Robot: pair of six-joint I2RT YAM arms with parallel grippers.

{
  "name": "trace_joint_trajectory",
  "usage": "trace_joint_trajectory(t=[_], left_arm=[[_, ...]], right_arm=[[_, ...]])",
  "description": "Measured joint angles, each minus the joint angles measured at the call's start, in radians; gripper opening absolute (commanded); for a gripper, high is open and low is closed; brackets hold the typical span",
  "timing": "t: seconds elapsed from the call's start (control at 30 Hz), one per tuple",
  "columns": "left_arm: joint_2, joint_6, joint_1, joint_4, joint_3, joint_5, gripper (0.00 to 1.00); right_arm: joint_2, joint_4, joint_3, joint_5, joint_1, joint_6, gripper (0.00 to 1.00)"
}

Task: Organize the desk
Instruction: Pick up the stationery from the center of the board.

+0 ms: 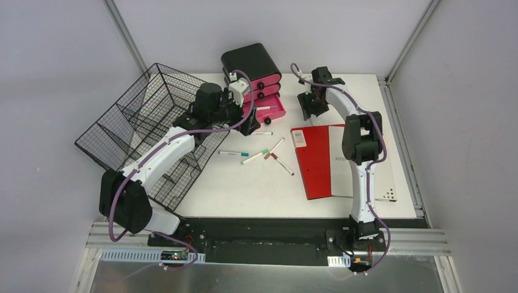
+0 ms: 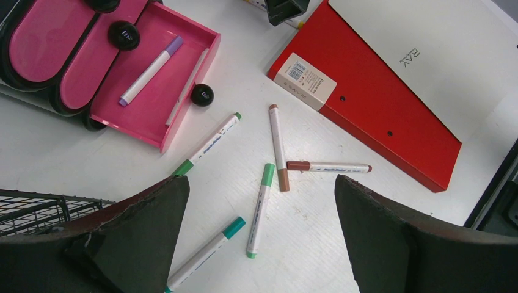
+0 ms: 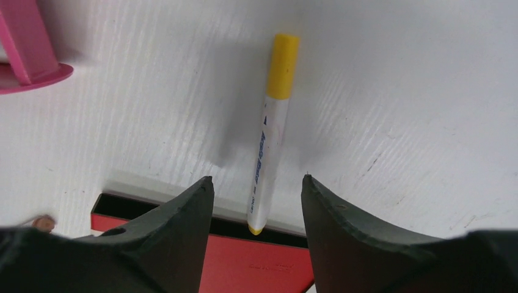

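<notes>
**Two spread grippers over one desk (image 1: 244,195)**

The white desk lies flat beneath both arms. At its far right, the right gripper (image 3: 256,179) is down close to the surface. Its fingers (image 3: 183,232) are released, one on each side of a yellow-capped marker (image 3: 272,122) that lies on the desk, with a gap showing on both sides. Nearer the middle, the left gripper (image 2: 261,182) hangs higher over the desk, spread wide and grasping nothing.

Seven markers can be counted. Besides the yellow one, five lie loose mid-desk:
- a green-tipped marker (image 2: 207,143)
- a brown marker (image 2: 278,146)
- a red-capped marker (image 2: 330,166), its cap touching the brown one
- a green marker (image 2: 261,207)
- a teal-capped marker (image 2: 204,253)

The seventh, a purple marker (image 2: 149,72), rests in the open drawer (image 2: 149,107).

One black-and-pink drawer unit (image 1: 250,61) stands at the far edge, with only its lowest drawer pulled out. One red-and-white notebook (image 1: 314,165) lies on the right, and its far edge is just beside the yellow marker's butt end. One black wire basket (image 1: 134,116) sits tilted at the left, overhanging the desk edge, with the left arm crossing in front of it.
</notes>
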Motion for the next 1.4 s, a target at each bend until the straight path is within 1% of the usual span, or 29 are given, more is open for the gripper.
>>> trace_joint_trajectory(t=[0.17,0.47,0.63,0.97,1.23,1.4], left_arm=[[-0.001,0.0,0.0,0.0,0.0,0.0,0.92],[-0.004,0.0,0.0,0.001,0.0,0.0,0.92],[-0.004,0.0,0.0,0.001,0.0,0.0,0.92],[-0.004,0.0,-0.008,0.001,0.0,0.001,0.92],[-0.004,0.0,-0.013,0.001,0.0,0.001,0.92],[-0.004,0.0,-0.013,0.001,0.0,0.001,0.92]], right_arm=[[0.04,-0.026,0.027,0.012,0.001,-0.004,0.46],[0.066,-0.049,0.057,0.032,0.001,-0.016,0.24],[0.068,-0.052,0.061,0.037,0.001,-0.022,0.01],[0.069,-0.053,0.064,0.024,-0.005,-0.014,0.0],[0.06,-0.034,0.061,-0.135,-0.062,0.054,0.0],[-0.006,-0.004,0.011,-0.24,-0.095,0.108,0.0]])
